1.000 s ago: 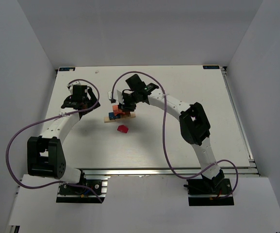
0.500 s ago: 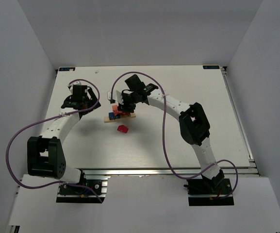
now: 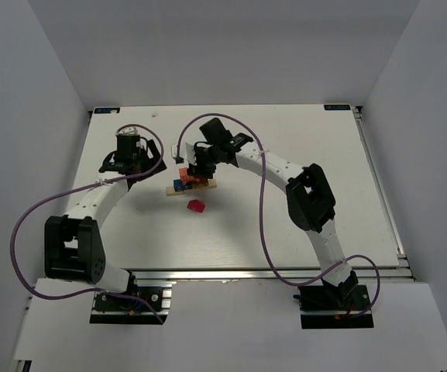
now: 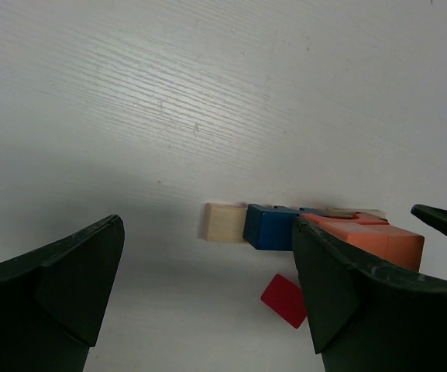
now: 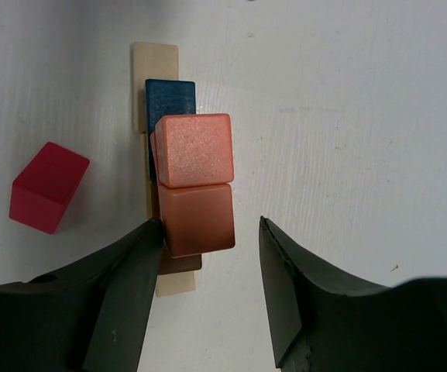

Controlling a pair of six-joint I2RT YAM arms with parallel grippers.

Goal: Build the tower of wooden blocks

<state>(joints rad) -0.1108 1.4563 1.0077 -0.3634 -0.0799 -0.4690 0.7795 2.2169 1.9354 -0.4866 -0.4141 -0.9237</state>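
Note:
The wood block tower [image 3: 190, 184] stands mid-table: a pale tan base row [image 5: 155, 58], a blue block [image 5: 169, 97], a brown block [image 5: 183, 264] and two orange blocks [image 5: 196, 218] on top. A loose red block [image 5: 47, 187] lies on the table beside it, also in the top view [image 3: 197, 205]. My right gripper [image 5: 211, 229] hovers open over the tower [image 3: 200, 165], its left finger at the near orange block's side, its right finger apart from it. My left gripper [image 4: 208, 232] is open and empty, left of the tower [image 3: 134, 155], facing the tan end [image 4: 225, 222] and the blue block [image 4: 269, 226].
White table [image 3: 285, 225] with grey walls on three sides. The purple cables of both arms loop over the table near the arms. The right arm's elbow [image 3: 310, 198] stands right of the tower.
My left wrist has turned and shifted slightly near the tower's left side. The right gripper stays over the tower; the blocks have not moved.

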